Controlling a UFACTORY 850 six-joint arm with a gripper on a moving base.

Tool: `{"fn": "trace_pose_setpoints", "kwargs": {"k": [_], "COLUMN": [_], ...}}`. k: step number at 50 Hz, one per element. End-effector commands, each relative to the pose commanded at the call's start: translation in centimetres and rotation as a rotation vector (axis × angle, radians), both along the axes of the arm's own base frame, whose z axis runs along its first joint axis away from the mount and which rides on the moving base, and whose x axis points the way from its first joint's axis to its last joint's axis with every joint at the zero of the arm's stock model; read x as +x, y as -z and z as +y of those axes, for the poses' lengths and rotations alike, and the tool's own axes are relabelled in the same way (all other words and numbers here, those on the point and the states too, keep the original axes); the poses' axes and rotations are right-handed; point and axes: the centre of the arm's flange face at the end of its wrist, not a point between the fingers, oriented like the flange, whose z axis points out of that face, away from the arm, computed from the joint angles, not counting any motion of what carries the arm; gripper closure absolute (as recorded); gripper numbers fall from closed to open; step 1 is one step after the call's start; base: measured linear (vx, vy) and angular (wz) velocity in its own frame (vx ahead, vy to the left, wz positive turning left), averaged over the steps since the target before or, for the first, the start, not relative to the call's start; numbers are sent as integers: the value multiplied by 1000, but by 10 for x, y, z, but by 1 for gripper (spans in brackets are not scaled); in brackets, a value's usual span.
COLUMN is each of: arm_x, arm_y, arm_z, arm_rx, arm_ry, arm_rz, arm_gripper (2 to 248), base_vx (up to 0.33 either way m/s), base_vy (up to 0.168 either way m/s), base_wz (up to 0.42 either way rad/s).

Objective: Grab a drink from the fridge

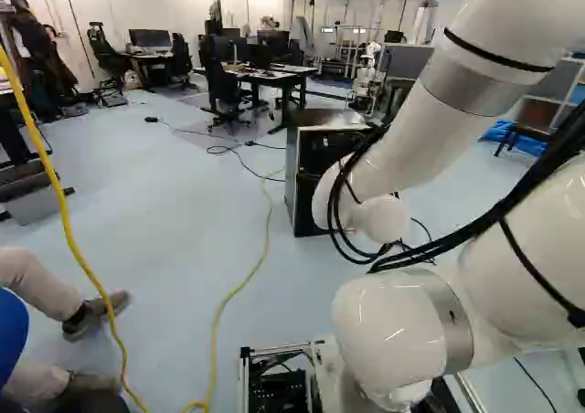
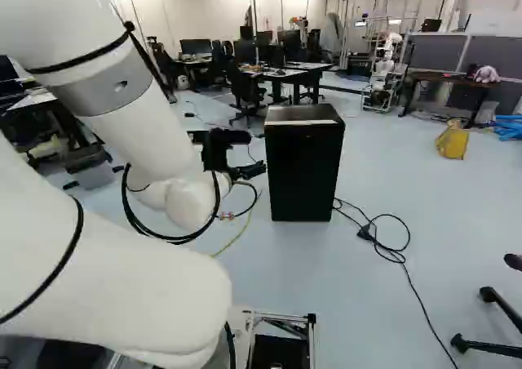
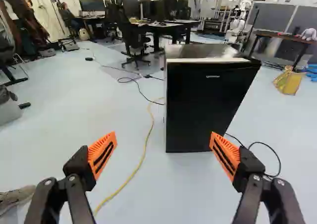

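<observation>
Fridge (image 2: 304,169) is standing ahead of the gripper (image 3: 163,137), off-centre: in the wrist view its near vertical edge is lining up roughly with the middle of the gap between the fingers, and the rest is reaching across and past one finger. Its long axis is running upright, and its black door (image 3: 203,110) is facing back towards the fingers, looking shut. No drink is showing; presumably it is waiting behind that door. No handle is showing either, and I cannot tell which edge is opening.

The fingers are standing wide apart, orange pads (image 3: 103,154) touching nothing, with floor showing between them and the door's foot. The coming move is probably turning on a sideways shift towards the door, then an advance to whichever edge is free; going straight ahead could be catching the near corner.

The one arm (image 2: 143,140) is slanting down and forward, its wrist (image 2: 189,199) hanging low, the gripper aiming ahead and a little down. Yellow cable (image 3: 141,159) is lying on the floor ahead of the gap between the fingers.
</observation>
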Motion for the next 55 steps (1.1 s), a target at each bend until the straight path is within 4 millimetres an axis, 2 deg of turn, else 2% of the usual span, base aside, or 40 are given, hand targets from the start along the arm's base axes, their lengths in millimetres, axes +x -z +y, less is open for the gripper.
{"fn": "trace_pose_setpoints", "kwargs": {"k": [55], "arm_x": [0], "arm_y": [0], "arm_z": [0], "arm_rx": [0], "arm_ry": [0], "arm_rz": [0], "arm_gripper": [3], "base_vx": [11], "base_vy": [0], "base_wz": [0]}}
